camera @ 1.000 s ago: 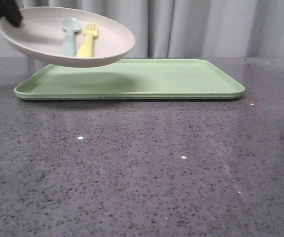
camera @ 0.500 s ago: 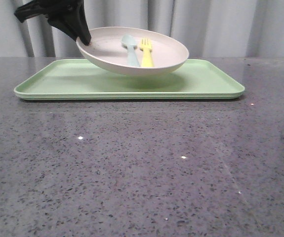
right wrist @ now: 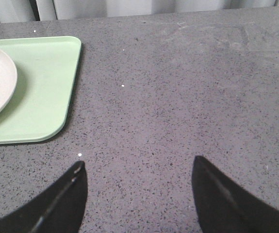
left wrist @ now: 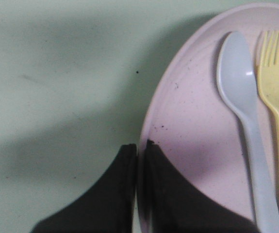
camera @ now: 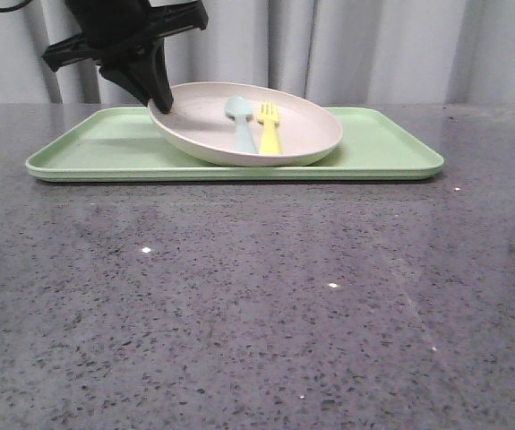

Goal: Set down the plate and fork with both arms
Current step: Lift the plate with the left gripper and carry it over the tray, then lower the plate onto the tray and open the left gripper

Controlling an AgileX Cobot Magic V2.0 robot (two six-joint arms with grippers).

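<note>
On green tray [camera: 382,148], left claw [camera: 161,101] pinches plate [camera: 212,125] rim, fork [camera: 270,130] inside. Next: release. Right claw [right wrist: 137,170] wide open, empty, over desk [camera: 257,296].

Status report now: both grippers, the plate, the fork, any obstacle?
Left gripper shut on plate rim, plate tilted on green tray. Right gripper open, empty, over table. Fork in plate beside blue-grey spoon. No obstacle seen.

Green tray [camera: 382,148] on speckled grey table [camera: 257,296]; blue-grey spoon [camera: 239,121].
</note>
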